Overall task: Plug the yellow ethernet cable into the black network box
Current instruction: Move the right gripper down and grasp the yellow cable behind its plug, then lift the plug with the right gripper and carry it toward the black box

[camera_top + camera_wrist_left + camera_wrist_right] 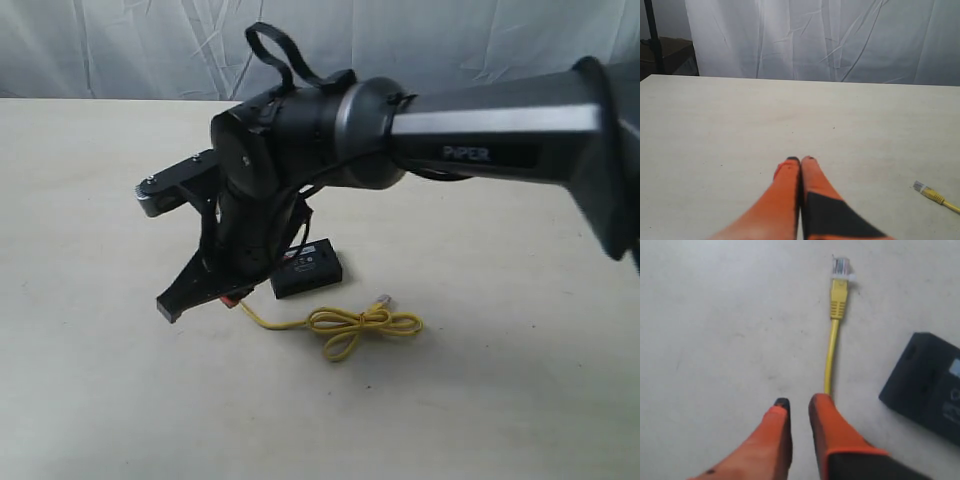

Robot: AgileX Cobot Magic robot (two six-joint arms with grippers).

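The yellow ethernet cable (350,325) lies on the table in a loose knot of loops, with one clear plug (383,299) near the black network box (306,268). Its other end runs left to my right gripper (225,297), which hangs low over the table. In the right wrist view that gripper (797,402) is open by a narrow gap with nothing in it. The cable (832,347) passes under the outside of one finger, its plug (841,266) lies ahead, and the box (930,385) sits off to the side. My left gripper (800,160) is shut and empty, with a cable plug (927,191) lying well apart from it.
The right arm (480,130) stretches across from the right and hides part of the pale tabletop (100,200). A white cloth backdrop (830,35) hangs behind the table's far edge.
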